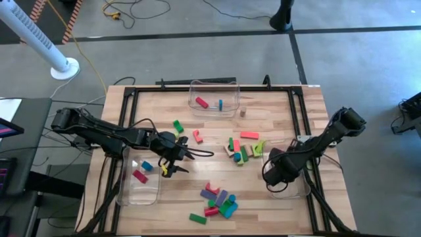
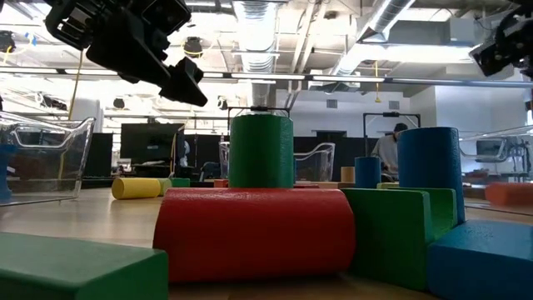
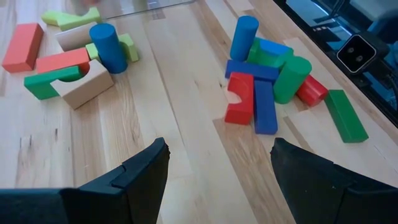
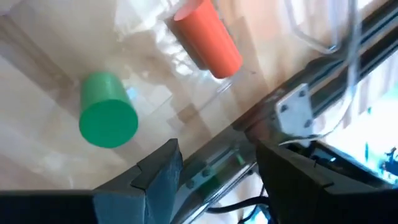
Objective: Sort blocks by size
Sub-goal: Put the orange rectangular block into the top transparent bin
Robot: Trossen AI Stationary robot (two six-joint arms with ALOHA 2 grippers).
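**Both claws empty, blocks scattered mid-worktop**

The left claw (image 1: 172, 158) hangs over bare wood toward the worktop's (image 1: 289, 204) left side, jaws spread wide and holding nothing. Beside it, along the left edge, a clear bin (image 1: 139, 179) carries a few blocks.

The right claw (image 1: 275, 172) sits over the bin at the right edge (image 1: 293, 187), fingers apart and empty; a green cylinder (image 4: 107, 118) and an orange cylinder (image 4: 207, 38) lie in the bin below it.

The loose blocks (image 1: 242, 149) lie in a cluster at the centre and another near the front edge (image 1: 217, 201), with open wood between them. A third bin (image 1: 214, 99) stands at the far edge.
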